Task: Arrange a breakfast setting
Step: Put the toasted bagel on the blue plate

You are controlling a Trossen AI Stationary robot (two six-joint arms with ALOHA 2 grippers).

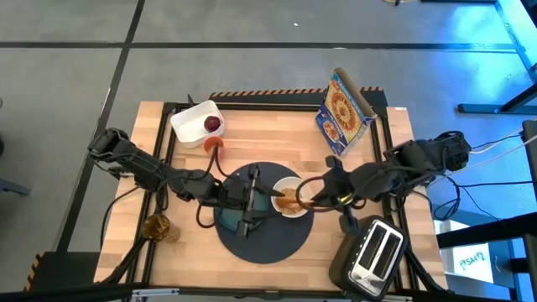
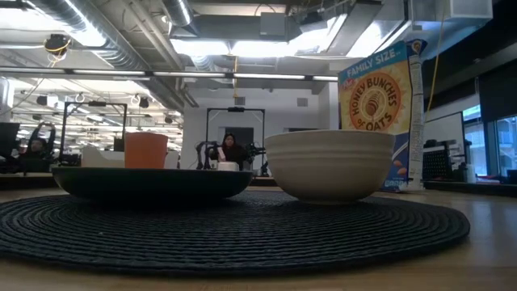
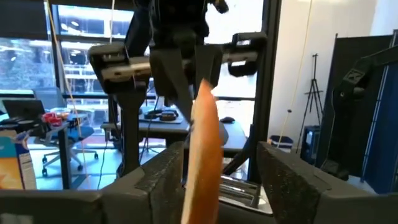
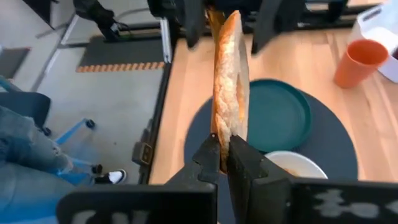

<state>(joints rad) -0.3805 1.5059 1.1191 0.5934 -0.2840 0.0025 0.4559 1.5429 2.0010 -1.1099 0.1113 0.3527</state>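
A bagel half (image 4: 230,81) hangs edge-on above the white bowl (image 1: 292,206) and the round dark-navy mat (image 1: 256,239). My right gripper (image 4: 228,155) is shut on its near end. My left gripper (image 3: 221,158) is open, its fingers on either side of the bagel's (image 3: 204,155) other end; whether one finger touches it, I cannot tell. The teal plate (image 4: 277,115) lies on the mat beside the bowl. The orange cup (image 1: 214,143) stands behind the mat. A red apple (image 1: 213,124) sits in a white tub (image 1: 193,119). My right gripper pinches the bagel half's rim (image 4: 227,138) between its two fingers, one on each flat face. The fingers come slanting down from the table's right side. The bagel stands on edge, reaching away from the fingers toward my left gripper, lifted clear of bowl and mat.
A cereal box (image 1: 344,113) stands at the back right and a toaster (image 1: 369,252) at the near right corner. A brownish glass thing (image 1: 156,226) sits on the left edge. People sit in the room beyond the table (image 2: 230,149).
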